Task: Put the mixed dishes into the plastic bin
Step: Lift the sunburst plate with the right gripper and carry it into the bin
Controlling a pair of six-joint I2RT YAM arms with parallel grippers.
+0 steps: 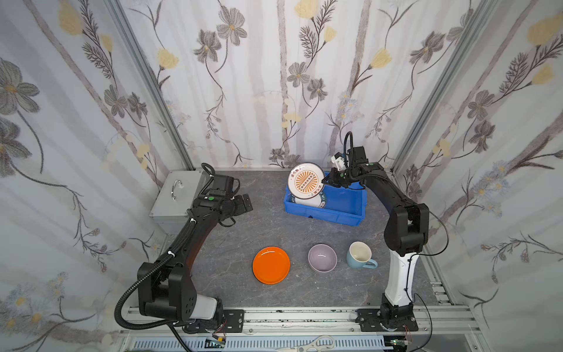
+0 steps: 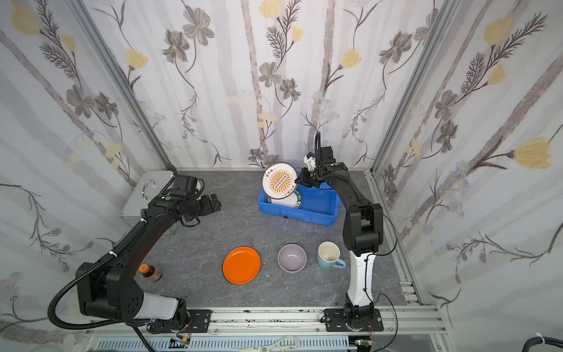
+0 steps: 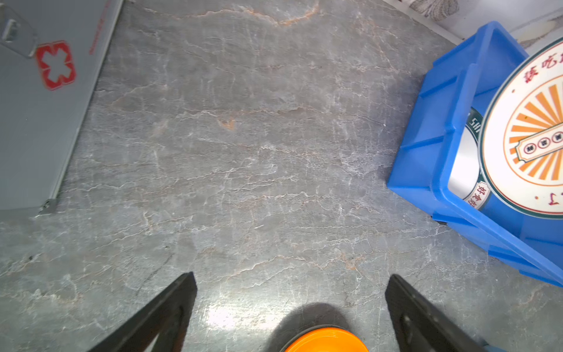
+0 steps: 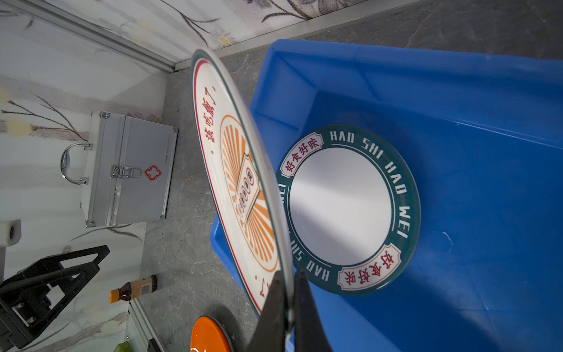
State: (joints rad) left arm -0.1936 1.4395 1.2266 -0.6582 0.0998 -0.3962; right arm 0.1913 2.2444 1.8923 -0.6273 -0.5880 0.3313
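My right gripper (image 4: pixel 288 275) is shut on the rim of the sunburst plate (image 1: pixel 306 181), which hangs nearly upright over the left end of the blue plastic bin (image 1: pixel 344 207). A white plate with a dark-green lettered rim (image 4: pixel 339 207) lies flat on the bin's floor. On the table nearer the front, in both top views, sit an orange plate (image 1: pixel 271 265), a lilac bowl (image 1: pixel 322 257) and a pale-blue mug (image 1: pixel 360 255). My left gripper (image 3: pixel 291 275) hovers open over bare table left of the bin, with nothing between its fingers.
A silver metal case (image 1: pixel 176 195) with a handle stands at the back left, beside my left arm. A small brown bottle with an orange cap (image 2: pixel 150 272) lies near the left arm's base. Patterned walls close in the table on three sides.
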